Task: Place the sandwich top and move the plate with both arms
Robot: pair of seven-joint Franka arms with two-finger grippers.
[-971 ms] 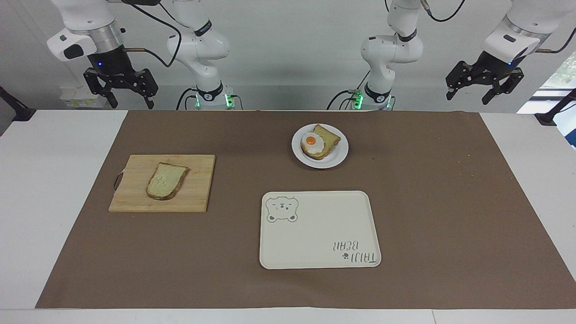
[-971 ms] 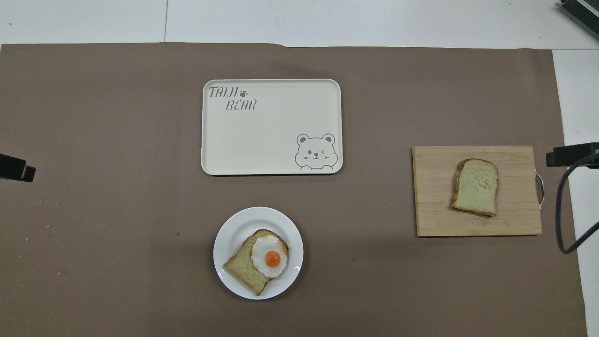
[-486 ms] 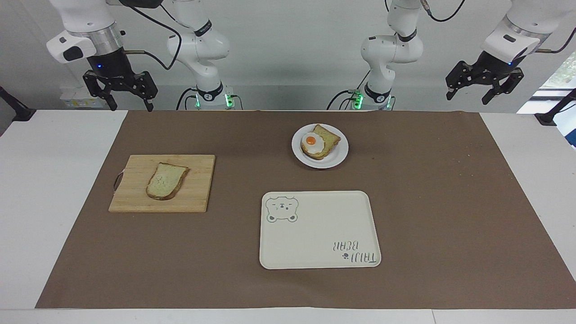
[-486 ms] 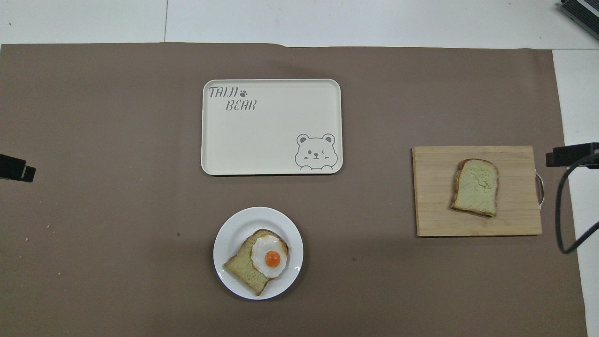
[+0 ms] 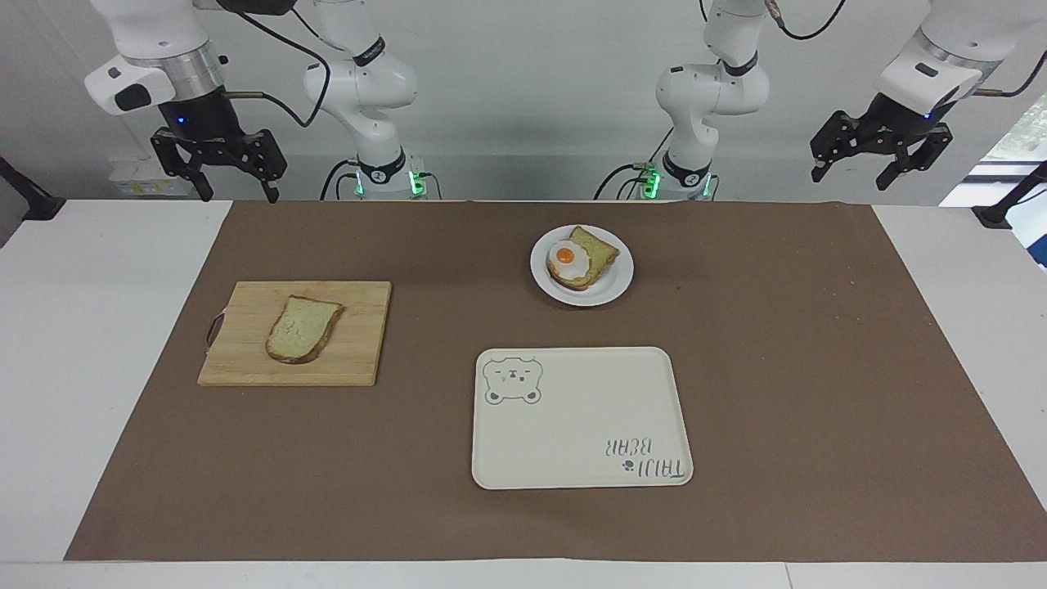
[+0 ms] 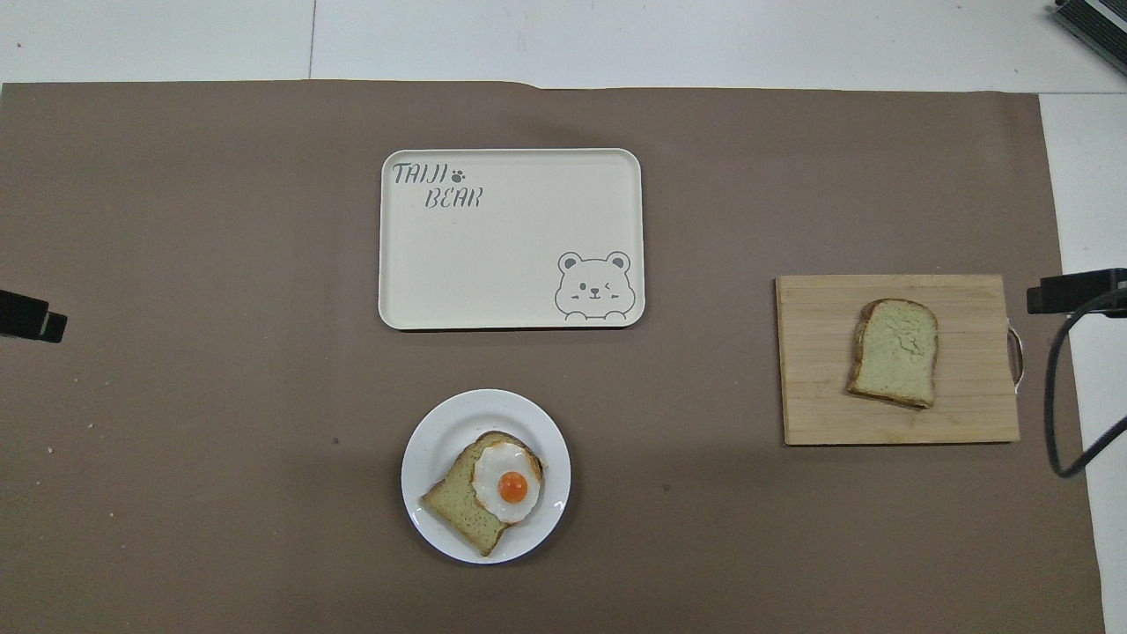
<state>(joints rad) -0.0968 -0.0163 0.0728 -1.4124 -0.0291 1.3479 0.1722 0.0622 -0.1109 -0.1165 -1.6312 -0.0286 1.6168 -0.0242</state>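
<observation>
Facing view: both grippers, right gripper (image 5: 219, 174) and left gripper (image 5: 882, 160), raised, parted, empty; bread (image 5: 303, 329) below right gripper, plate (image 5: 609, 286) untouched, ready for pickup

White table, brown mat, pale wall

A brown paper mat (image 5: 736, 368) covers most of the white table (image 5: 82, 327) — bare white strips show at both ends. A plain pale wall (image 5: 532, 82) rises above it; a window (image 5: 1018, 135) shows at one edge.
</observation>
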